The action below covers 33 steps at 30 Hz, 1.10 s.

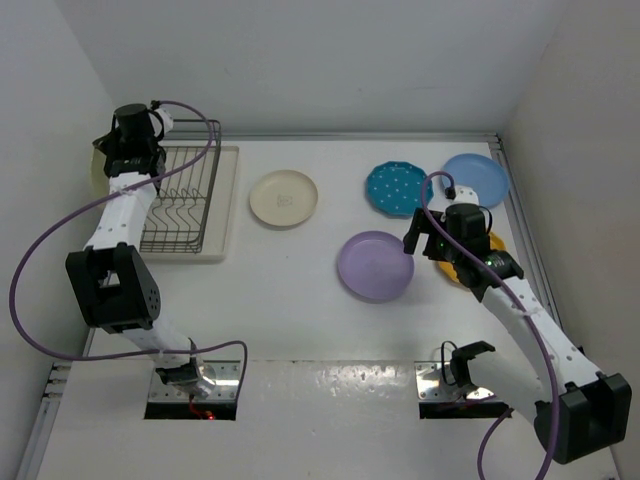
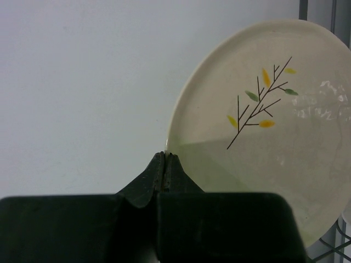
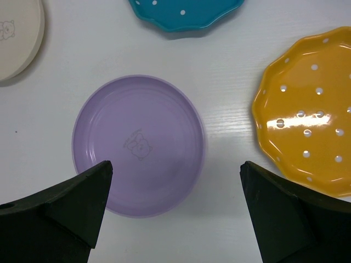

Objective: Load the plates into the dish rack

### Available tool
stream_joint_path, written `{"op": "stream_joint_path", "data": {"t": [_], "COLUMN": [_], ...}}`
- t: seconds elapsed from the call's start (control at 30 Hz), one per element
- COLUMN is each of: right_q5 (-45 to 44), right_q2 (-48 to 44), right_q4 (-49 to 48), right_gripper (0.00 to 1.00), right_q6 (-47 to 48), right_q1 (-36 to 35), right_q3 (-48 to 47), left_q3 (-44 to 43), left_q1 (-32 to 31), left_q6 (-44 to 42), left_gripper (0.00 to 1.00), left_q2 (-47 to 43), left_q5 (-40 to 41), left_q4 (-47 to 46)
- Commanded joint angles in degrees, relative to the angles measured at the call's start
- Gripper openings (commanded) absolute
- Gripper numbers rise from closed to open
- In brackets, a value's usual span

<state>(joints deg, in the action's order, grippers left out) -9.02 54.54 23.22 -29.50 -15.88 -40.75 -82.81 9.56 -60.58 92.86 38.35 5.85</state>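
A robot lab cell: a bare white table (image 1: 300, 330) closed in by plain white walls (image 1: 300, 60) on 3 sides. At the table's near edge, 2 robot arms (image 1: 115, 290) stand bolted on metal brackets (image 1: 225, 376), trailing purple cables (image 1: 190, 105). On the table: a dish rack (image 1: 180, 210) and plates (image 1: 283, 198).

table: flat white tabletop (image 1: 300, 310) | walls: plain white walls (image 1: 300, 60) at the back and both sides | front edge: two small shiny silver metal sheets (image 1: 228, 374)
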Motion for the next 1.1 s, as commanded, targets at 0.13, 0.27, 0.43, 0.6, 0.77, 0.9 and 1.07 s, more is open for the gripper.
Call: {"op": "stream_joint_path", "data": {"t": [0.13,0.27,0.43,0.6,0.77,0.9,1.07], "right_q5": [-1.8,-2.0,-2.0,-1.8,-1.8,-1.6,-1.6], "right_q2": [-1.5,-1.8,-1.7,-1.9,-1.9,-2.0,-1.7], "right_q4": [-0.4,-0.5,-0.5,-0.7,-1.0,-1.2,-0.8], "right_gripper": [1.00,1.00,1.00,1.00,1.00,1.00,1.00], "right_q6": [1.2,0.9,1.4,1.3,1.1,1.1,1.2], "right_q1": [0.1,0.1,0.1,0.1,0.0,0.1,0.1], "right_q3": [-2.5,-2.2,-2.2,-1.9,-1.6,-1.9,-2.1], "left_q3": [-1.0,1.8,3.7,4.8,4.8,4.8,4.8], "left_q1": [1.2,2.2,3.4,4.5,6.3,7.0,8.8], "left_q6": [0.5,5.5,10.3,13.0,14.7,16.0,16.6], "left_gripper": [0.00,0.00,0.00,0.00,0.00,0.00,0.00], "left_q2": [-2.0,-2.0,-0.3,0.2,0.7,1.4,3.2], "left_q5": [0.9,-0.4,-0.4,-1.4,-2.5,-4.2,-4.8], "left_q4": [-6.2,-4.4,-2.7,-2.2,-1.1,-0.6,-1.8]}}
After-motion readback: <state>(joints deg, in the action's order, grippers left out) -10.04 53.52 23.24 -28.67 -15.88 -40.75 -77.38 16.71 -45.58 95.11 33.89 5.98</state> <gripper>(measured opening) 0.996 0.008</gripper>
